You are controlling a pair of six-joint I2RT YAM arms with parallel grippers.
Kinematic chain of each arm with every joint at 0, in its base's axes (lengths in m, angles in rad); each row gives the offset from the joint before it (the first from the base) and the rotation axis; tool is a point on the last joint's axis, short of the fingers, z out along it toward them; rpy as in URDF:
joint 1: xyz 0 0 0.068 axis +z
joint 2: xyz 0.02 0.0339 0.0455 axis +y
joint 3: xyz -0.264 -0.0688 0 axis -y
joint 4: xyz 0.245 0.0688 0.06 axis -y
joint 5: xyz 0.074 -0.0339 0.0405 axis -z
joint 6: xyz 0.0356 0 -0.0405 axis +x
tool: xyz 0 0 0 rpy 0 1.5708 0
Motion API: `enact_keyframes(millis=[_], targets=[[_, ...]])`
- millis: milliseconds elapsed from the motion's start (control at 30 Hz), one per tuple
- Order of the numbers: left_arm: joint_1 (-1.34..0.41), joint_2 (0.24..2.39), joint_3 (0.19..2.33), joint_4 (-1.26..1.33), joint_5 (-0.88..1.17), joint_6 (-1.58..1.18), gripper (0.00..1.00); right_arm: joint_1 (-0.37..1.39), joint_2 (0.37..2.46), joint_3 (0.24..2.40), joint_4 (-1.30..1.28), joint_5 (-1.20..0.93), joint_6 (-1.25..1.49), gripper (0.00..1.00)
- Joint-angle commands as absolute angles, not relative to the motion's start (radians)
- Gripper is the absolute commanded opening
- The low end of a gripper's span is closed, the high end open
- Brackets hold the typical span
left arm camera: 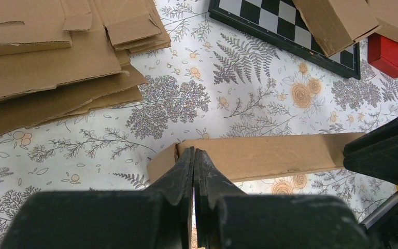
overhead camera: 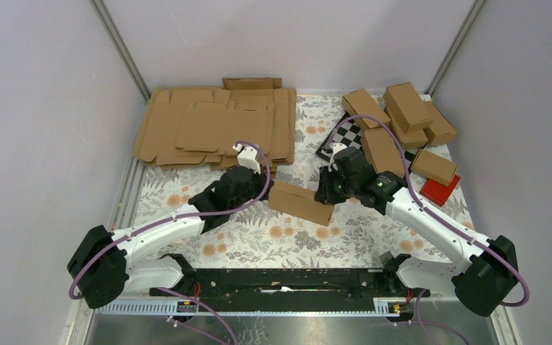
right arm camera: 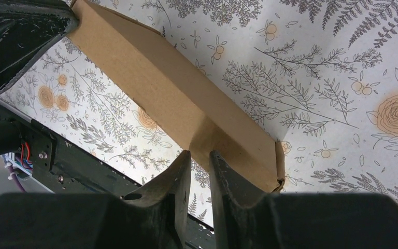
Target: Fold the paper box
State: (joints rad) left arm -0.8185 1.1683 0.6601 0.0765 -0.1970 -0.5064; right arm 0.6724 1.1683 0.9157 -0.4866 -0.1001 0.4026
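The paper box [overhead camera: 300,202] is a brown cardboard carton in brick form, lying on the floral table cover between my two grippers. My left gripper [overhead camera: 266,188] is shut, its tips against the box's left end by the end flap [left arm camera: 194,151]; the box [left arm camera: 269,155] stretches away to the right. My right gripper [overhead camera: 328,197] is at the box's right end. In the right wrist view its jaws [right arm camera: 200,153] stand a narrow gap apart, tips against the box [right arm camera: 166,88], with the table cover showing through the gap.
A thick pile of flat brown blanks [overhead camera: 215,126] lies at the back left. Several folded cartons [overhead camera: 402,118] sit at the back right on a checkerboard [overhead camera: 339,140], with a red box [overhead camera: 440,190] beside them. The black arm rail [overhead camera: 287,280] runs along the near edge.
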Motion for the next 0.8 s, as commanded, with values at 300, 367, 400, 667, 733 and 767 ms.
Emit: enact_keyframes(millis=[300,367,400,667,733,767], targets=[[-0.814,1.136,0.785,-0.131,-0.164,-0.452,0.0,0.681,1.21,0.873,-0.569,-0.105,0.383,0.27],[-0.814,1.157,0.755,-0.116,-0.152,-0.466,0.0,0.68,1.209,0.871,-0.57,-0.106,0.381,0.27],[-0.814,1.167,0.738,-0.109,-0.151,-0.477,0.0,0.681,1.209,0.87,-0.571,-0.107,0.38,0.27],[-0.815,1.191,0.652,-0.086,-0.183,-0.526,0.0,0.681,1.206,0.864,-0.572,-0.113,0.373,0.27],[-0.814,1.175,0.673,-0.108,-0.186,-0.517,0.0,0.68,1.206,0.864,-0.572,-0.114,0.371,0.27],[-0.814,1.165,0.687,-0.122,-0.189,-0.511,0.0,0.681,1.207,0.865,-0.571,-0.114,0.373,0.27]])
